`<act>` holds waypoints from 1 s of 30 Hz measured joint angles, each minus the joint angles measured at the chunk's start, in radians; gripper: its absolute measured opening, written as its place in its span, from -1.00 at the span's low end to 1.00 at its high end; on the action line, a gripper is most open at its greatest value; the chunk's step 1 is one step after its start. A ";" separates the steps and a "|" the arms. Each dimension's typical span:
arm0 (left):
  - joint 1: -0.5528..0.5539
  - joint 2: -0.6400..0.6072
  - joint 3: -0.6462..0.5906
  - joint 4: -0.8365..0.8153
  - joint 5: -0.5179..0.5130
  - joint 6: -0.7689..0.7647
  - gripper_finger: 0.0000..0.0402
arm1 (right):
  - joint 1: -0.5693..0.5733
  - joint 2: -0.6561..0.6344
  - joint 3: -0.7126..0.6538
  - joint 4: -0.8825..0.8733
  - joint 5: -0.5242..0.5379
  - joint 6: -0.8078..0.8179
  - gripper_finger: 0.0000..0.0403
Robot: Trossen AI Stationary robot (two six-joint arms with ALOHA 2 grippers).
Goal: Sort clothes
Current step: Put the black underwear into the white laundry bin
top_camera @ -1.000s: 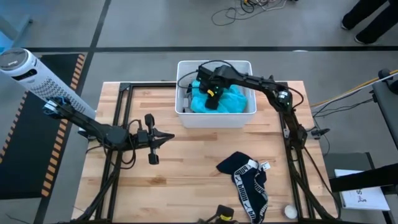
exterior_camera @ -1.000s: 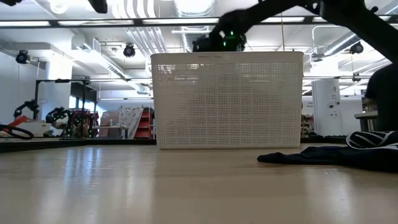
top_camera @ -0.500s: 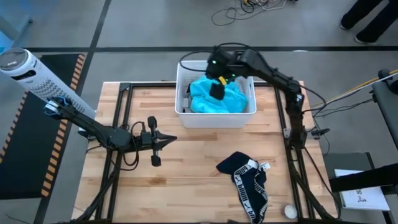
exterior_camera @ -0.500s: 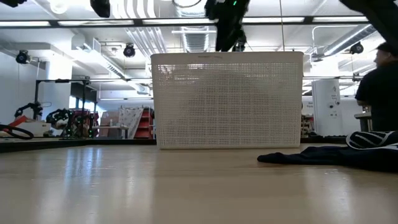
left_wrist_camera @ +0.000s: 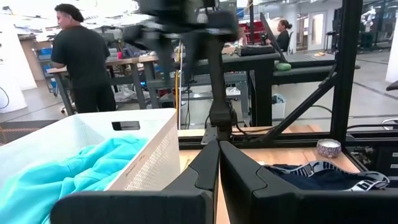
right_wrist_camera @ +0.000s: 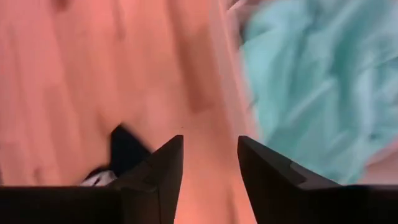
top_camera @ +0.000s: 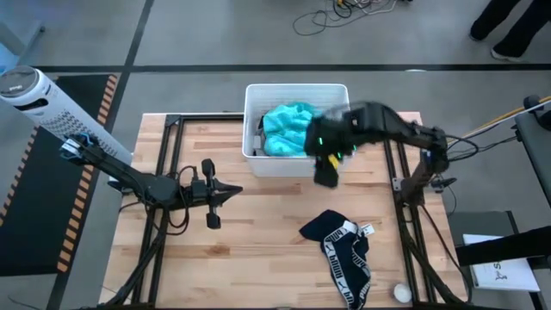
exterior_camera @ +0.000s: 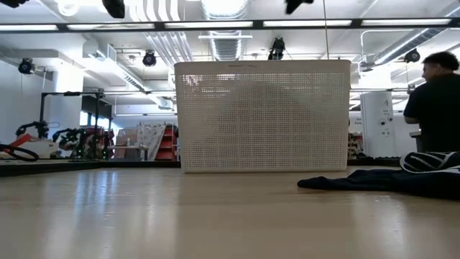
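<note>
A bright teal garment [top_camera: 288, 127] lies heaped in the white ribbed basket [top_camera: 255, 159] at the table's far middle; it also shows in the right wrist view [right_wrist_camera: 311, 93]. A dark navy garment with a black-and-white band [top_camera: 340, 245] lies flat on the table, near right. My right gripper [top_camera: 327, 172] is open and empty, above the table just in front of the basket's near wall. My left gripper [top_camera: 232, 191] is shut and empty over the table's left middle, pointing right. The other clothes are out of view.
A small patterned tin stands at the near right corner. A person [exterior_camera: 435, 101] stands beyond the table. Bare wood lies between the basket and the navy garment.
My right gripper has risen from the teal garment in the basket and swung toward the table's near edge, past the basket's near wall. The teal garment has stayed in the basket.
</note>
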 joint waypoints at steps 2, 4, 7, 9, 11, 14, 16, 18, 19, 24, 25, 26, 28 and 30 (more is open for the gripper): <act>0.000 -0.004 0.000 -0.005 0.000 0.001 -1.00 | 0.073 -0.033 -0.069 0.004 0.003 0.064 -0.33; 0.000 -0.006 0.000 -0.009 0.000 0.002 -1.00 | 0.147 -0.069 -0.153 0.005 0.022 0.144 -0.33; 0.000 -0.008 0.000 -0.014 0.000 0.001 -1.00 | 0.250 -0.112 -0.294 0.048 0.047 0.263 -0.29; 0.000 -0.009 0.000 -0.020 0.000 0.001 -1.00 | 0.314 -0.138 -0.401 0.107 0.054 0.344 -0.23; 0.000 -0.009 0.000 -0.030 0.000 -0.003 -1.00 | 0.372 -0.164 -0.509 0.199 0.046 0.422 -0.16; 0.000 -0.009 0.000 -0.034 0.001 -0.010 -1.00 | 0.445 -0.188 -0.670 0.304 0.025 0.545 -0.06; 0.000 -0.009 0.000 -0.037 0.001 -0.012 -1.00 | 0.483 -0.196 -0.771 0.371 0.023 0.617 -0.01; 0.000 -0.009 0.000 -0.038 0.001 -0.014 -1.00 | 0.516 -0.204 -0.867 0.447 0.002 0.676 0.05; 0.000 -0.009 0.000 -0.044 0.001 -0.014 -1.00 | 0.530 -0.207 -0.913 0.495 -0.014 0.698 0.07; 0.000 -0.018 0.000 -0.059 0.002 -0.018 -1.00 | 0.590 -0.212 -1.102 0.742 -0.054 0.781 0.18; 0.000 -0.018 0.000 -0.064 0.002 -0.021 -1.00 | 0.597 -0.212 -1.133 0.777 -0.052 0.790 0.20; 0.000 -0.018 0.000 -0.069 0.002 -0.025 -1.00 | 0.605 -0.212 -1.163 0.799 -0.048 0.797 0.23; 0.000 -0.018 0.000 -0.071 0.002 -0.026 -1.00 | 0.612 -0.212 -1.220 0.833 -0.032 0.816 0.29; 0.000 -0.019 0.000 -0.071 0.002 -0.026 -1.00 | 0.614 -0.211 -1.259 0.853 -0.007 0.826 0.35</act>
